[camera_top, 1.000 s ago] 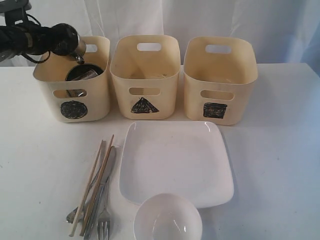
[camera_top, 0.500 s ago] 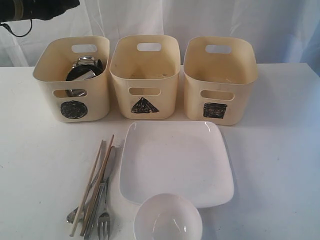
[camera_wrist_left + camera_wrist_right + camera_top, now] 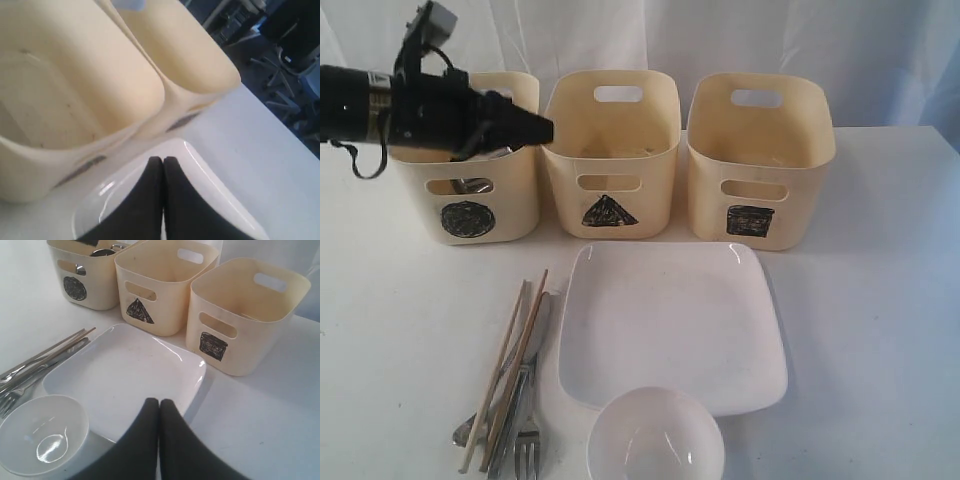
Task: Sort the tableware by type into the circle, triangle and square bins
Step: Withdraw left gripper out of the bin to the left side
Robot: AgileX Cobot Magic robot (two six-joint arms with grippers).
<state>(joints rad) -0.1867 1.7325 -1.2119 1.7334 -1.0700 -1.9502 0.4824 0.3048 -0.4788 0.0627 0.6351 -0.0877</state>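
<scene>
**Three bins in a row, tableware laid out in front**

Three cream tubs with cut-out handles stand upright side by side on the white worktop (image 3: 880, 300): the circle bin (image 3: 510, 205), the triangle bin (image 3: 565, 195) and the square bin (image 3: 785, 185). Steel pieces (image 3: 102, 251) sit inside the circle bin; the other two look empty. The white square plate (image 3: 670, 320) lies flat in front of the triangle and square bins. The white bowl (image 3: 655, 440) stands upright at the plate's near edge. Beside the plate lie two wooden chopsticks (image 3: 517, 365), bundled slantwise with the knife (image 3: 541, 318), fork (image 3: 528, 450) and spoon (image 3: 465, 432).
</scene>
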